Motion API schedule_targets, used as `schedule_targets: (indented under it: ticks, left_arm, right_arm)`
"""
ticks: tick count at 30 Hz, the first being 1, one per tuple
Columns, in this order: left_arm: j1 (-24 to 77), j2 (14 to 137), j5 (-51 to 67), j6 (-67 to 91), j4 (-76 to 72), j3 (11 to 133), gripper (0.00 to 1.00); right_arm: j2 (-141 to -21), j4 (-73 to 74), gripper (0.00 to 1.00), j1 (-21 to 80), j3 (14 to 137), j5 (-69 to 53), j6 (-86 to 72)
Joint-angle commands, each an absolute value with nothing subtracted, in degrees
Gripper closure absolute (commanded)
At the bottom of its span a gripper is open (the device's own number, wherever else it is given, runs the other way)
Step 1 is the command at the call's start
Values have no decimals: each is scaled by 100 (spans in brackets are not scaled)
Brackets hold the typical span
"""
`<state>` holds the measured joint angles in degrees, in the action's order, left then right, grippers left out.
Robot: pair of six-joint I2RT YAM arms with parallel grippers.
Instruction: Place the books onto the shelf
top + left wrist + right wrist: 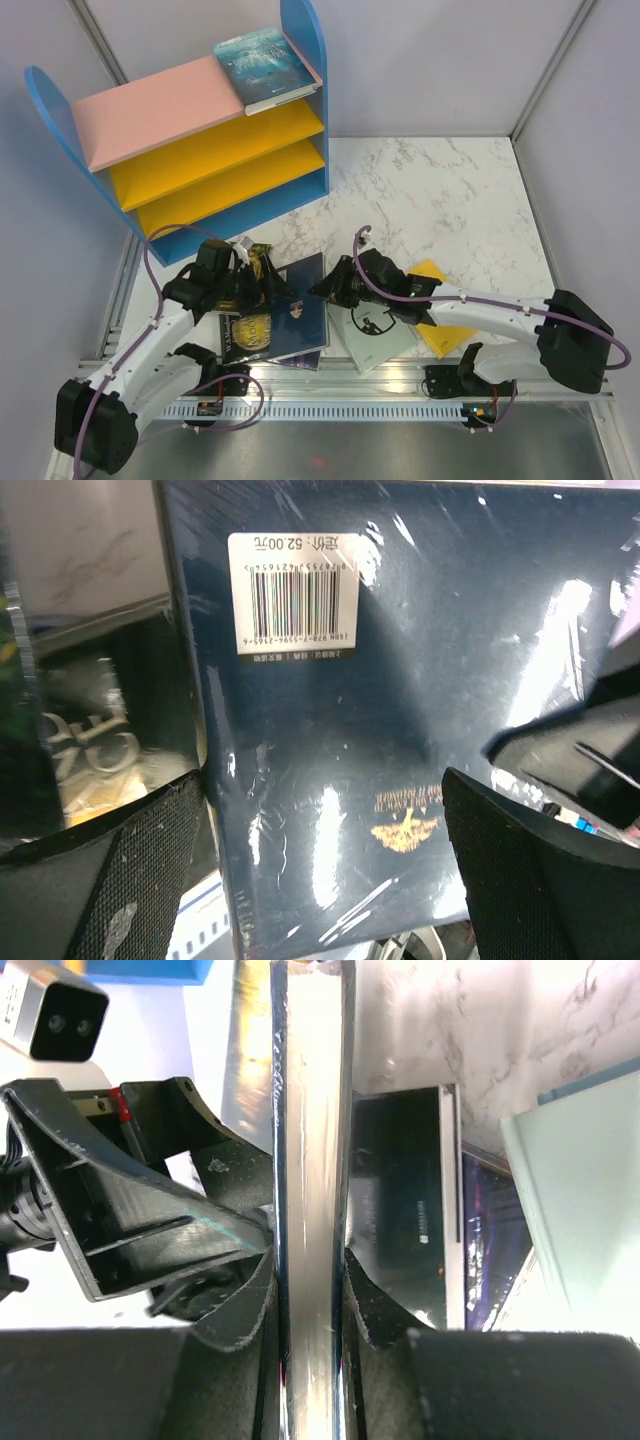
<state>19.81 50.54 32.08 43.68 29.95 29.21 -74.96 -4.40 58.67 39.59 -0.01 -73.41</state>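
While the right gripper (312,1305) is pinching the navy book (312,1140) by its edge, the left gripper (320,870) is hanging wide open facing its cover; stiff but glossy, probably slippery, so grip deep

Between the left finger pads (140,870), matt black and coarsely textured, the navy book (330,730) is glossy under shiny clear film, with a white paper barcode label (293,595).
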Motion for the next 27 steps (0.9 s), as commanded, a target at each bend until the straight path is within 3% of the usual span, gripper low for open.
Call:
schedule_targets:
  ticks: [1,5,12,27]
  left_arm:
    - [2048,4615,3797,4763,2724,3708,0]
    - [2039,4334,3595,4878,2584,3893,0]
    - [2039,4314,3604,5317,1723,4060,0]
    - [2013,5001,2039,3938,3480,5326,1]
  right_arm:
    - [-6839,-563,100,5635,4385,71,-7233]
    - [-6259,-475,100,5248,4710,-139,-7374]
    - [-6442,-264,100,4992,5879,-483,-7269]
    - [-6724,457,100,4799,7242,-870,-7022]
